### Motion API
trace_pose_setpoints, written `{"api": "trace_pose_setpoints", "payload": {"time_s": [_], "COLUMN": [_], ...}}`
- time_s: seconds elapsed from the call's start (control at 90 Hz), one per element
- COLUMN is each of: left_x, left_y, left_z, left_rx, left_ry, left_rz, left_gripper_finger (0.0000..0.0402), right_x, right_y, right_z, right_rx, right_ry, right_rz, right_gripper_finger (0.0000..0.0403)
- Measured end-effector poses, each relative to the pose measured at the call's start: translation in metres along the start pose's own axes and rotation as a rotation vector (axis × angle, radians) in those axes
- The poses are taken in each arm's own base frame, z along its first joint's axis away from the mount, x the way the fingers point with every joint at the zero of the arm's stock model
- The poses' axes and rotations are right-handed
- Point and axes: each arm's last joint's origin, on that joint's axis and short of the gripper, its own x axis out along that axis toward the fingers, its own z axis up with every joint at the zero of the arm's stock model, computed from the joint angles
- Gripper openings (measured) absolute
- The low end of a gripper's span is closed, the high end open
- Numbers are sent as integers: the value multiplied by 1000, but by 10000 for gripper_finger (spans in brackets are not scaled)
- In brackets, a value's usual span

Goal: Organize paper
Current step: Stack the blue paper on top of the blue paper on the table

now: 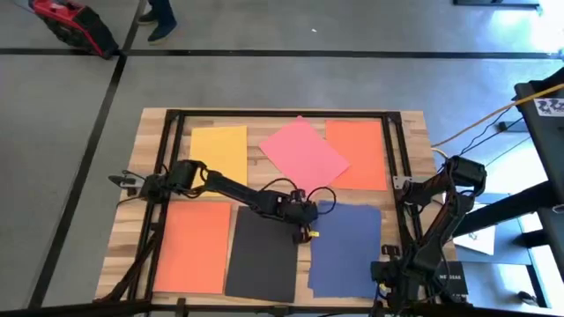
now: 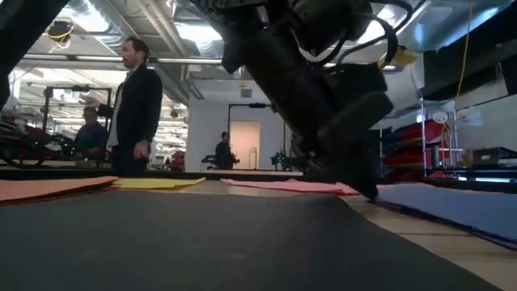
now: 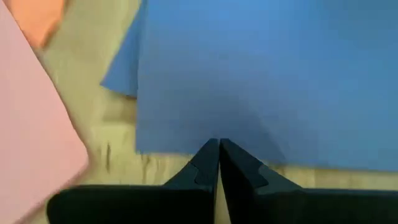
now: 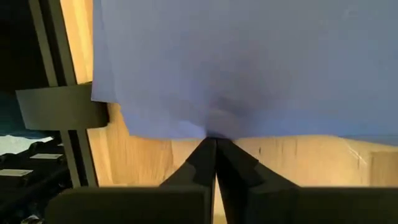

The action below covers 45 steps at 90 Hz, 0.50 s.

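Observation:
Six sheets of paper lie flat on the wooden table: yellow (image 1: 218,150), pink (image 1: 304,150) and orange (image 1: 357,154) along the far side, orange (image 1: 194,246), black (image 1: 264,254) and dark blue (image 1: 345,251) along the near side. My left gripper (image 1: 308,229) is shut, tips down at the blue sheet's left edge (image 3: 186,152). My right gripper (image 1: 385,269) is shut at the blue sheet's right edge. A paler blue corner (image 3: 121,65) pokes out beyond the blue sheet. My left gripper presses its shut fingertips (image 3: 219,146) on the blue sheet just inside its left edge (image 3: 249,158), slanting down from the table's left. The sheet lies flat on the table there. My right gripper meets the blue sheet's right edge (image 4: 214,127) with shut fingers, coming level from the table's right. The paper creases slightly at the tips; I cannot tell whether it is one layer or several.
A black metal frame (image 1: 397,176) runs around the tabletop. The pink sheet (image 3: 31,124) lies close beside my left gripper. People stand in the room beyond the table (image 2: 137,105).

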Motion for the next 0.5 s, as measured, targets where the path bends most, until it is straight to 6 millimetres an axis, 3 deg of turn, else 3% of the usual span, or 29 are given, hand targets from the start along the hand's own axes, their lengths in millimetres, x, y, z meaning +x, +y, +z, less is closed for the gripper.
{"api": "trace_pose_setpoints", "payload": {"time_s": [0.189, 0.344, 0.5], "left_x": [-17, -18, -2], "left_y": [-6, -7, -3], "left_z": [20, 10, -3], "left_rx": [65, 92, 80], "left_ry": [24, 125, 185], "left_rz": [-7, -2, 58], "left_gripper_finger": [0, 0, 0], "right_x": [0, 0, 0], "right_y": [0, 0, 0], "right_z": [0, 0, 0], "right_rx": [0, 0, 0], "right_ry": [2, 2, -3], "right_rz": [-2, -3, -6], "right_gripper_finger": [0, 0, 0]}}
